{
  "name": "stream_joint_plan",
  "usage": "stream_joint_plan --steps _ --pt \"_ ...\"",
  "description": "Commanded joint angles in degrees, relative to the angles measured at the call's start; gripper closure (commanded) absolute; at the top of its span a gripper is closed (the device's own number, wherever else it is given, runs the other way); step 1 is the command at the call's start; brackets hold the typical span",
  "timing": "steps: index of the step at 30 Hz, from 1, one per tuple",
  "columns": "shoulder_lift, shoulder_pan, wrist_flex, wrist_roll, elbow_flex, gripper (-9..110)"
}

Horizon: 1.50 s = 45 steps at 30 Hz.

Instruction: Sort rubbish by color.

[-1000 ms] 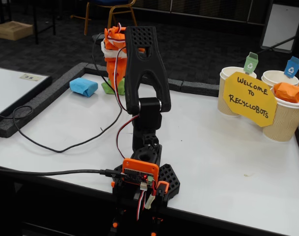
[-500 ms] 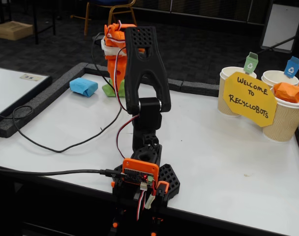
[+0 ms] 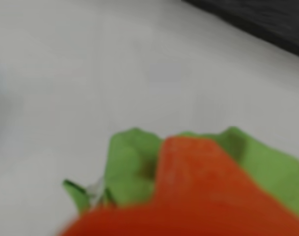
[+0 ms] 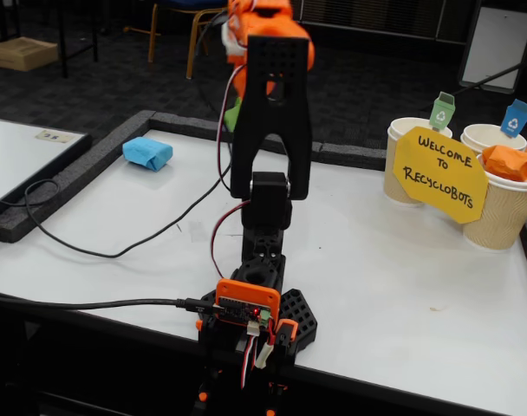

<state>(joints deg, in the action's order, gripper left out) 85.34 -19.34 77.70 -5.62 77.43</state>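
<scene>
My gripper (image 3: 189, 196) pinches the green wad (image 3: 125, 167) (blurred); the cups (image 4: 411, 160) lie far right in the fixed view.

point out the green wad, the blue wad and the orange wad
green wad (image 3: 127, 164), wrist view, left part of its crumpled face beside the gripper finger
blue wad (image 4: 147, 152), fixed view, middle of its top face
orange wad (image 4: 508, 162), fixed view, its middle, showing above the brown cup's rim
</scene>
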Motion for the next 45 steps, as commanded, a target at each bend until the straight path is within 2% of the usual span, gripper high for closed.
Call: stream_joint_plan --steps 1,12,20,27,36,45 --pt "33.0 3.3 0.0 2.6 3.6 101" --pt "56.6 8.0 2.6 5.7 17.0 101" --pt "65.1 10.0 6.8 6.6 24.3 101" --pt "76.0 12.3 8.2 12.0 34.4 101" --pt "79.0 24.3 9.7 13.8 39.1 101" --pt "87.6 36.6 3.7 15.4 48.6 101"
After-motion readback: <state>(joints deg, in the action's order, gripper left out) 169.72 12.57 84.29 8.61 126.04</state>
